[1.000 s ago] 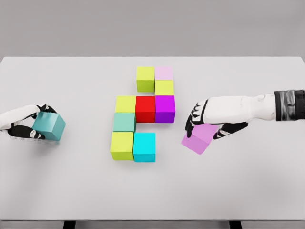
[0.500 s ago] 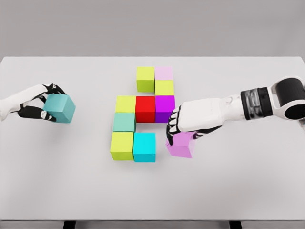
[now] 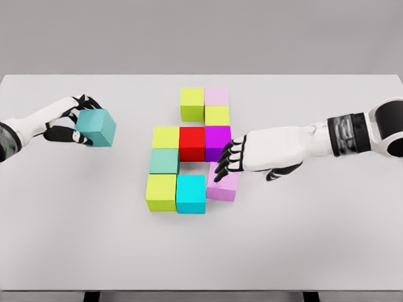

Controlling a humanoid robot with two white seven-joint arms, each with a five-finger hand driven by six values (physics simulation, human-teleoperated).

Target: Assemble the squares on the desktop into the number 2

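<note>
Several coloured cubes sit joined mid-table: lime [image 3: 192, 104] and pale pink [image 3: 216, 96] on top, yellow-green [image 3: 217, 116] below them, then a row of yellow [image 3: 166, 137], red [image 3: 192, 143] and magenta [image 3: 218, 142]. Under those come sea-green [image 3: 164, 161], lime [image 3: 161, 192] and cyan [image 3: 191, 194]. An orchid cube [image 3: 225, 189] rests on the table against the cyan one's right side. My right hand [image 3: 230, 166] lies over its far top edge with fingers spread and the thumb clear of it. At the left, my left hand [image 3: 77, 123] holds a teal cube [image 3: 96, 128] above the table.
The white table [image 3: 315, 239] runs across the whole view, its front edge near the bottom of the picture. My right forearm [image 3: 302, 145] stretches in from the right edge, level with the middle row.
My right hand carried the orchid cube left and down, set it beside the cyan cube, and its fingers opened. My left hand lifted the teal cube up and to the right.
</note>
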